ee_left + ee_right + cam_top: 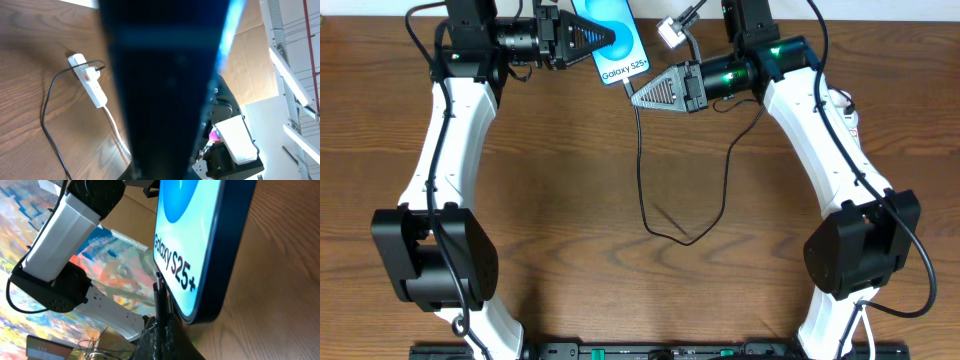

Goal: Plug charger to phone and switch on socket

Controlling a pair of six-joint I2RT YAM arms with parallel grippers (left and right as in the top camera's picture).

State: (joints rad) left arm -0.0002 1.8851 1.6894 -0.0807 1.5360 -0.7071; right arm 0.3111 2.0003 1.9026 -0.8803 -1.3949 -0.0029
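Left fingers [585, 40] clamp the phone [618, 35] at the tabletop's [570, 200] far edge. Right fingers [658, 92] pinch the charger [158, 297] tip just short of the port. I'm mid-plugging: align, push straight, then flip the socket [90, 82] switch.

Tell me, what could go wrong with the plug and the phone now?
The charger tip in the right gripper looks a bit off from the bottom edge of the phone, so it might miss the port and scrape the screen. The left gripper holds the phone by one long side; a hard push could make it slip.
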